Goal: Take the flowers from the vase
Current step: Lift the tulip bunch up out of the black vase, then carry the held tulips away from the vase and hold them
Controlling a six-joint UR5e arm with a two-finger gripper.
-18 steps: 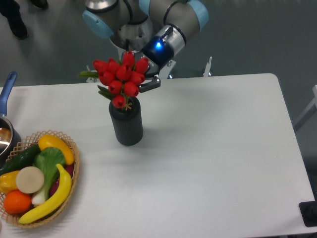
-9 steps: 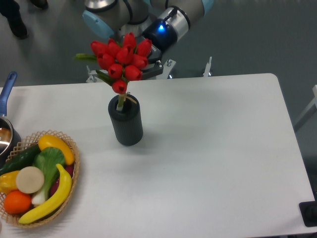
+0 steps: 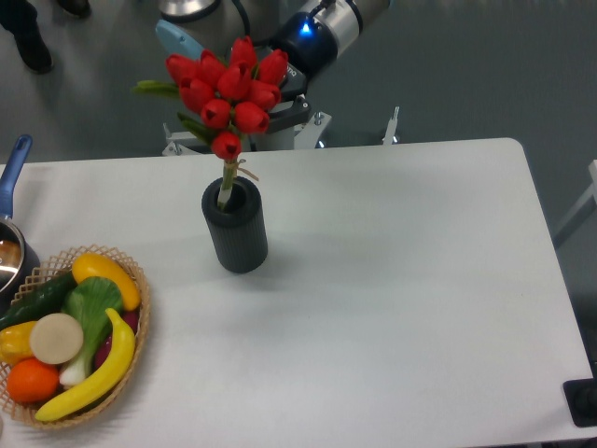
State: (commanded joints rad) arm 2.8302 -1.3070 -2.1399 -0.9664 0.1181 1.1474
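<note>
— Where do the jaws [image 3: 280, 101] stand?

— Behind the flowers [image 3: 227, 91], closed on the bunch just under the buds, I judge, though the buds hide the contact. That grip keeps the stems plumb over the vase [image 3: 235, 229].

— Are the flowers free yet?

— No. The buds hang above the mouth, but the stem ends dip inside it.

— Room to move?

— Open air above. The basket [image 3: 142, 301] sits near the tabletop [image 3: 401, 280] left edge, well apart from the vase.
</note>
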